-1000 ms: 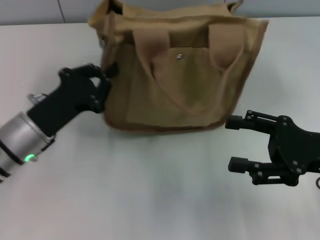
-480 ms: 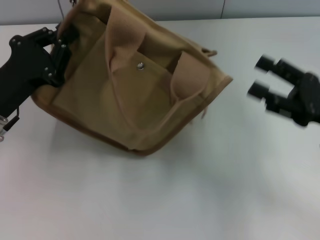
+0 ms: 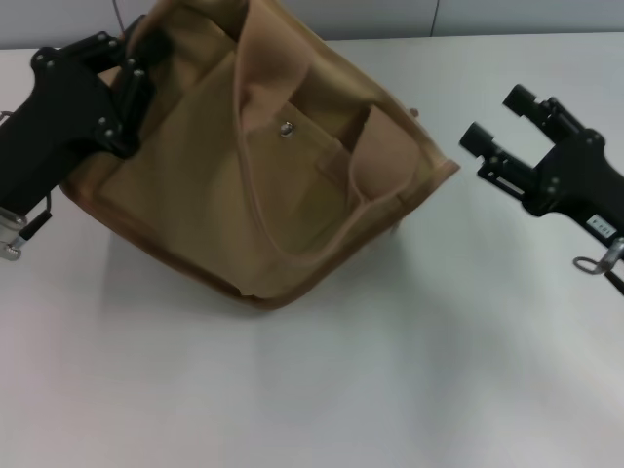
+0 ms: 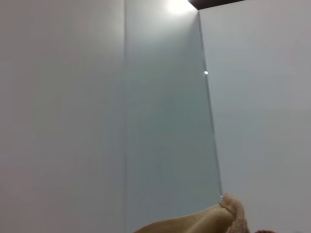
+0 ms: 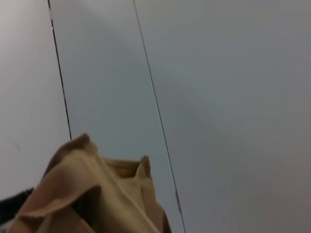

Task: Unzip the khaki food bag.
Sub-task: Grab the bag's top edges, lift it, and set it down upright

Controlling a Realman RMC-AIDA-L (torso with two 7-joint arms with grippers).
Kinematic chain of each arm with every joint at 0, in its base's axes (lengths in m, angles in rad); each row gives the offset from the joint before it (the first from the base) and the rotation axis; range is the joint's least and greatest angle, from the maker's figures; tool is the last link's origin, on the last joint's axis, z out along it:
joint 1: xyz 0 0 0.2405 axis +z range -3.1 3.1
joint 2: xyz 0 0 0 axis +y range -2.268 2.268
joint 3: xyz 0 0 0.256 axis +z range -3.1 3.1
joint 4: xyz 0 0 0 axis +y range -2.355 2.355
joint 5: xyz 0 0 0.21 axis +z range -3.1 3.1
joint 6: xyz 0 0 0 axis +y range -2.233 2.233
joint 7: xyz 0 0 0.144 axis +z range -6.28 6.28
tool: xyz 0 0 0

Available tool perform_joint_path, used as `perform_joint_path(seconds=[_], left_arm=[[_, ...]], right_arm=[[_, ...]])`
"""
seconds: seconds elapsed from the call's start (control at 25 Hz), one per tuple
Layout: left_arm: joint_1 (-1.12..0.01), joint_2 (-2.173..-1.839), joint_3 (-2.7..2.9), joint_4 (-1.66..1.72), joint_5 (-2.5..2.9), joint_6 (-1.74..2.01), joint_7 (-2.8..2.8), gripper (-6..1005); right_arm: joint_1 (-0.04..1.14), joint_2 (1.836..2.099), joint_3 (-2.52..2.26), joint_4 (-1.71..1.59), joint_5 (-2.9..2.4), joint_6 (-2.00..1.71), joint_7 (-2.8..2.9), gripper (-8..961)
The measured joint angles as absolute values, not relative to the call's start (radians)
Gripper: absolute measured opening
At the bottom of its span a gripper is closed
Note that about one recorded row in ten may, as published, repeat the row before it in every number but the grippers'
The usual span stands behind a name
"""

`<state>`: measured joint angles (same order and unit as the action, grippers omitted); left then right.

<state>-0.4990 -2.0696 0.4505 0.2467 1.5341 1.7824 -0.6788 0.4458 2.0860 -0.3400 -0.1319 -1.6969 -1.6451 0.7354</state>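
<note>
The khaki food bag (image 3: 263,166) sits tilted on the white counter (image 3: 322,390), one lower corner raised. Its front pocket with the metal snap (image 3: 287,128) faces up toward the head camera. The left hand (image 3: 122,83) is clamped on the bag's upper corner on the robot's left side and appears to be holding that end up. The right hand (image 3: 495,132) hovers beyond the bag's opposite corner, a clear gap away from the fabric, with its two fingers spread apart and holding nothing.

As for progress, judging from these views, the unzipping has not visibly begun. The zipper runs along the top of the bag, and that edge is turned away from the head camera, so whether any part of it is already open cannot be told. The right wrist view shows the bag's upper rim and a handle (image 5: 92,189) against the wall, but no zipper pull can be made out there. What seems to be left is the main work: the free hand must find the pull, close on it, and draw it along the top while the bag is kept steady.
</note>
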Motion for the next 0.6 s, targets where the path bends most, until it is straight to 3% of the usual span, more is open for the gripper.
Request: perform_joint_path(seconds=[0.6], left_arm=[[-0.547, -2.070, 0.585, 0.215, 1.486, 1.738, -0.607, 66]], right_arm=[[0.462, 2.088, -0.349, -0.021, -1.691, -1.600, 0.618, 842]])
